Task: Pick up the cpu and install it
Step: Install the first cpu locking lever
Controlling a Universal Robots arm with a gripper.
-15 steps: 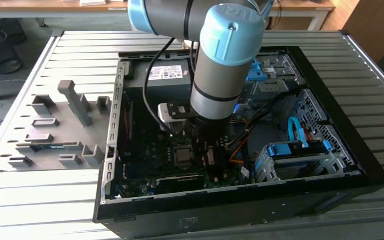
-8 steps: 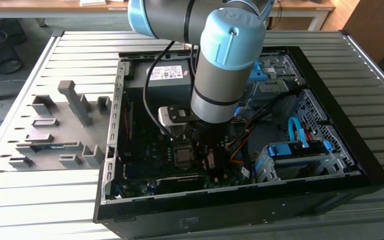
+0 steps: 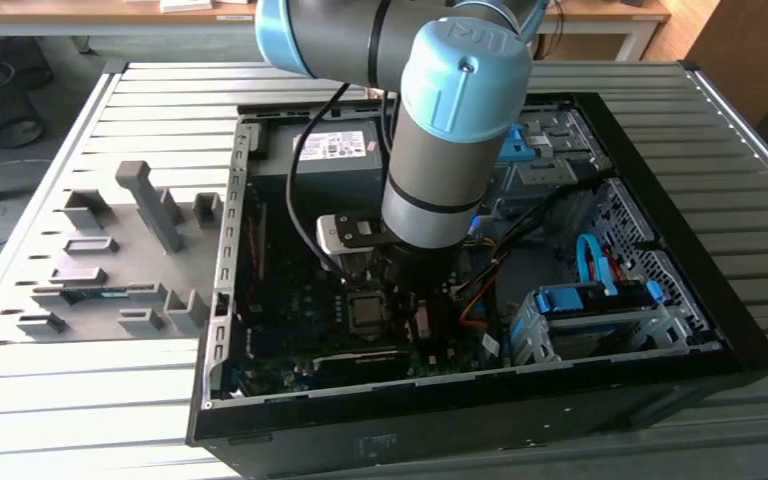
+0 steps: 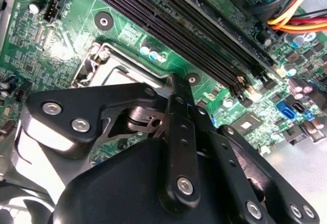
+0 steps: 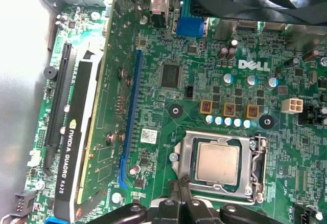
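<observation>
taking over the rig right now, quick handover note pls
Pincer: down inside the computer case, just above the motherboard beside the CPU socket. It is shut, holding nothing.
CPU: its silver top shows in the first wrist view, lying inside the socket frame, apart from the pincer.
Done: the CPU looks placed in the socket.
Left: whether it is fully seated or latched cannot be told; check that first.
Fixture blocks sit on the table at the exterior view's left, outside the case.
</observation>
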